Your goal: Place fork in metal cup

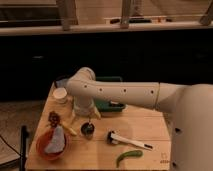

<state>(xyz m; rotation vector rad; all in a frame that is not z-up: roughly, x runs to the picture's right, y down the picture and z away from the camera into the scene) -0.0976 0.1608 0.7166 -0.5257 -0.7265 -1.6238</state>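
Note:
The metal cup stands on the wooden table, left of the middle. A thin greyish fork stands upright out of the cup, reaching up toward the gripper. My gripper points straight down just above the cup. Its pale fingers are spread to either side of the fork and do not seem to clamp it.
A green bin sits behind the arm and a small white cup at the back left. An orange bowl holding a pale cloth is at the front left. A white-handled tool and a green pepper lie in front.

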